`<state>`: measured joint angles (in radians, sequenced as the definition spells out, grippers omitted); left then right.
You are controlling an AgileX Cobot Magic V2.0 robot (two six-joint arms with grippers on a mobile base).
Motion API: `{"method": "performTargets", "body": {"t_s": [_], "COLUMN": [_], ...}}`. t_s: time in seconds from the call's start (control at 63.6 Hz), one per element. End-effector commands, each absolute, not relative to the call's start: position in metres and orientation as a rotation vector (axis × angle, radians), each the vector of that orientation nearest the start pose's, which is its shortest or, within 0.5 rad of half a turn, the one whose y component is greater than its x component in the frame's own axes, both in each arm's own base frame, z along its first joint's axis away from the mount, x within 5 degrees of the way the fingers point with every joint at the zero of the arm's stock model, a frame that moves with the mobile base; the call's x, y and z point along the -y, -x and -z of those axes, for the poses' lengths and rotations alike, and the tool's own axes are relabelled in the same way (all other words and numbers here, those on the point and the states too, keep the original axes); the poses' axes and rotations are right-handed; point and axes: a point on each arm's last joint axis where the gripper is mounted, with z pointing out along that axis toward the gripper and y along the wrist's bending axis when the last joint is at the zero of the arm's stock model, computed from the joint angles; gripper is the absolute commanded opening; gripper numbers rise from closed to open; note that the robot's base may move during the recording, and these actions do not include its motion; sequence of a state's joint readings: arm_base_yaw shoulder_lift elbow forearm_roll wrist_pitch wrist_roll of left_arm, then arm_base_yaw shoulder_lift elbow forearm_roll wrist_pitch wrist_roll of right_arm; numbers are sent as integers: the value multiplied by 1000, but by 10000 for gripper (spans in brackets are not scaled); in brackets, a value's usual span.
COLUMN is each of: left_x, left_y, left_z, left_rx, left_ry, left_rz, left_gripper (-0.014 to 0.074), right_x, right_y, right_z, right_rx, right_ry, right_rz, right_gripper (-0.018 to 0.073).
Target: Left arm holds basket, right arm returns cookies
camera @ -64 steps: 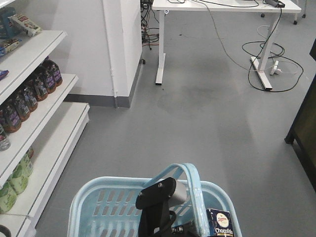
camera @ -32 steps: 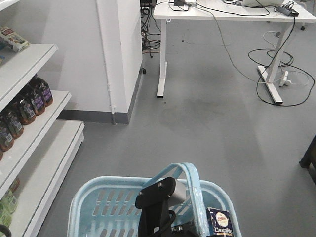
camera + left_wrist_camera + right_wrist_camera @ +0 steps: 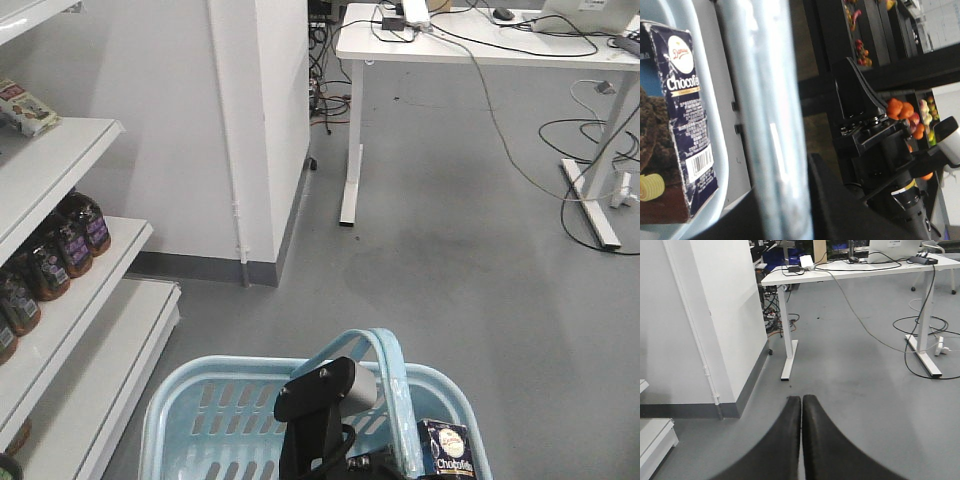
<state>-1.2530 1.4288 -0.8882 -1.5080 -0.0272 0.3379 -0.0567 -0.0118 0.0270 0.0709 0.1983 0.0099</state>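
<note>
Desk and shelving are shifted rightward in the front view against half a second ago, while basket and box are kept in place.

Nearest, the cookies (image 3: 447, 450) are seen standing upright in the near right corner of the basket (image 3: 200, 385), just beside its arched handle (image 3: 392, 365), which is borne by the left arm (image 3: 318, 405); its fingers are hidden, so their state cannot be told. The right gripper (image 3: 801, 398) is shown empty, fingers pressed together. Beyond, bottles (image 3: 85, 222) are ranged on shelves (image 3: 70, 135), and a white desk (image 3: 480, 40) is seen farthest off. The box may be tipped by base motion, or the handle struck when the reach is made.
</note>
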Motion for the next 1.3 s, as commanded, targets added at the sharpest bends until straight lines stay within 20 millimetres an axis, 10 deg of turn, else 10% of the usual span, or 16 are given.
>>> {"method": "performTargets", "body": {"t_s": [0.0, 1.289], "left_x": [295, 295], "left_y": [-101, -101], "left_z": [-301, -301], "left_rx": [-2284, -2284], "left_ry": [-99, -99], "left_rz": [1427, 1428], "left_gripper": [-6, -6], "right_x": [3, 3], "right_y": [-55, -55], "right_z": [-193, -193], "right_rx": [-1607, -1605], "right_ry": [-95, -95], "right_rz": [-7, -7], "right_gripper": [-11, -11]}}
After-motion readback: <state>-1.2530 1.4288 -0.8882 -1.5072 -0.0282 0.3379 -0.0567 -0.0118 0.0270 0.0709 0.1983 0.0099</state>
